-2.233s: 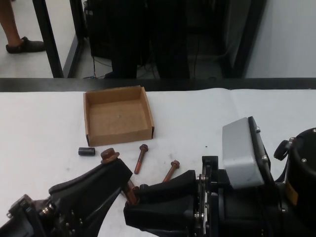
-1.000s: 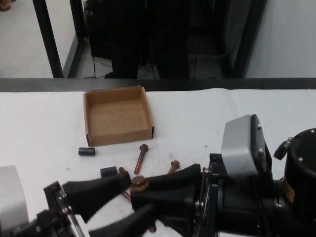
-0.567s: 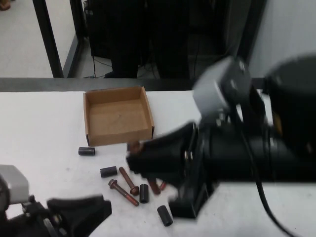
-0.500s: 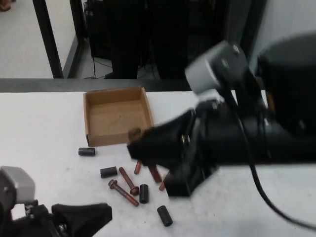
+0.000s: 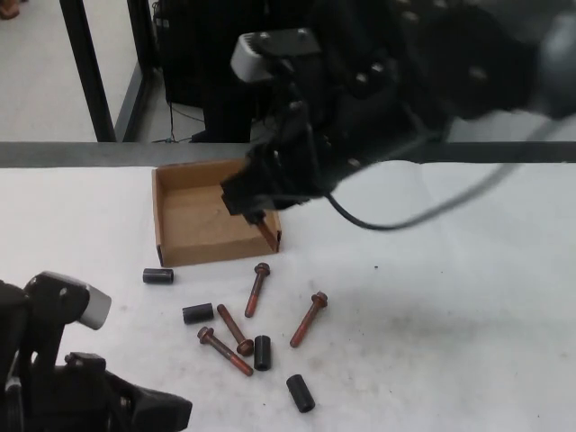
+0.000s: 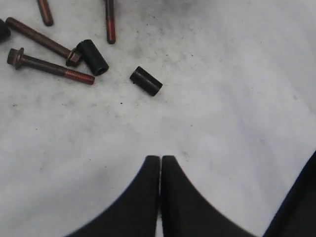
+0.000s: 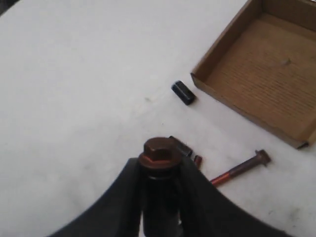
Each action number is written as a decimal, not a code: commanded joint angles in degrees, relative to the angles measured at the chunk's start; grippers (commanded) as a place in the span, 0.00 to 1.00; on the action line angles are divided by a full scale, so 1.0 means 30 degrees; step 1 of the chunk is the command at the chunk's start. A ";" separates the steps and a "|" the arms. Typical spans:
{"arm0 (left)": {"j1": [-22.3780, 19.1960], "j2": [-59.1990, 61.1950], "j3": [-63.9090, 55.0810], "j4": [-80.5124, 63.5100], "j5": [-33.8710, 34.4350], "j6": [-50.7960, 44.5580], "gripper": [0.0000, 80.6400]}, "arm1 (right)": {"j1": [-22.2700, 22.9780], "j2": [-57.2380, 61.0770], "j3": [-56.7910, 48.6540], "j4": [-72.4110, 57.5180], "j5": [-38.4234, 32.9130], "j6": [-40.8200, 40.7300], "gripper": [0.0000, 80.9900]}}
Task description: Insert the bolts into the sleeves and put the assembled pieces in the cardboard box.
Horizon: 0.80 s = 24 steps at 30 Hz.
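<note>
Near left edge of the white surface: left hand, clenched on nothing, fingertips pressed flat together, low over the surface. A little farther right and deeper in, leftmost sleeve, black, lying on its side just off the near left corner of the cardboard box. Box open at the top, brown floor showing. Next along, second sleeve, also on its side. Then a pair of bolts lying close together, heads at opposite ends, with a third sleeve right beside the head of one of them. Between that cluster and the box, another bolt, head toward the box's front wall. Closest to the arms, fourth sleeve, apart from the rest. Just right of it and farther in, rightmost bolt, slanted, head at its far end. Over the box's near right corner in the high view, right hand, raised off the surface and grasping an assembled piece: held bolt head-up, shank down inside a dark sleeve pinched between the two fingers. Cannot tell how high above the box.
</note>
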 commanded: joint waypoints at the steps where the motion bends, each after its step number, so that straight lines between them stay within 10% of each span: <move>1: 0.0042 -0.0004 -0.0310 0.0622 -0.0191 0.0140 0.01 | -0.0655 0.2581 -0.3894 0.1974 -0.0257 -0.0830 0.00; 12: 0.0042 -0.0004 -0.0310 0.1189 0.0017 0.1389 0.01 | -0.1640 0.9832 -1.3367 0.5382 0.0168 -0.1172 0.00; 24: 0.0042 0.0046 -0.1554 0.1189 -0.0337 0.2642 0.01 | -0.2230 1.4544 -1.6106 0.5524 0.0558 -0.0840 0.00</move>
